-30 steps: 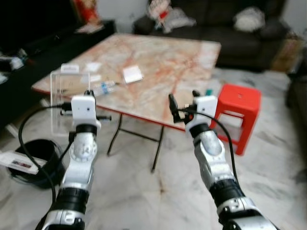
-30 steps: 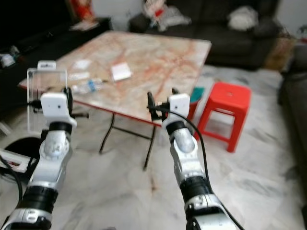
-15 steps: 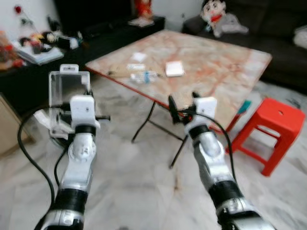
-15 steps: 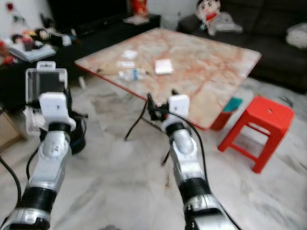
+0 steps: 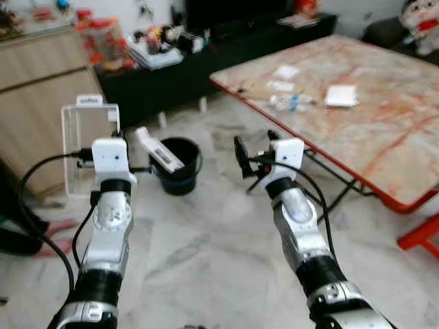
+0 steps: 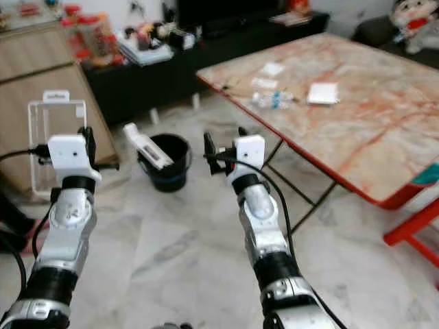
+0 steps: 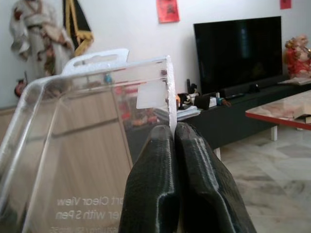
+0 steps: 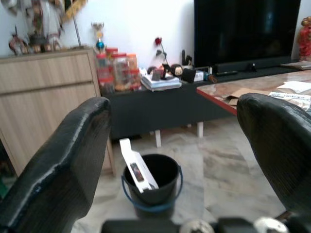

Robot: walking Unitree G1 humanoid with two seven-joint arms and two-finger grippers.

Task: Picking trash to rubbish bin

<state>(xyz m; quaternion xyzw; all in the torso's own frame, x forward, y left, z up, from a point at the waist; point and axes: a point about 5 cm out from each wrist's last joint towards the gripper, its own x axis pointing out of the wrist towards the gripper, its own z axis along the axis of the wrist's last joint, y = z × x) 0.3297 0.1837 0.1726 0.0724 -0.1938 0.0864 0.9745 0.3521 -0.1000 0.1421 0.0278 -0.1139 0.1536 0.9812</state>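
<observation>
Bin (image 5: 176,164) now ahead, packaging (image 7: 92,145) pinched in left gripper (image 7: 175,141)

Left gripper (image 5: 103,140) raised, holding upright a clear plastic blister pack (image 5: 88,147); right gripper (image 5: 255,145) raised beside it, fingers apart. Black bucket (image 5: 180,166) on the marble floor (image 5: 219,233), a white box (image 5: 159,150) leaning out of it. Folding table (image 5: 384,116) carries a plastic bottle (image 5: 289,102) and papers.

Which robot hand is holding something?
The left gripper: its black fingers pinch a clear plastic package. The right gripper is open, holding nothing.
</observation>
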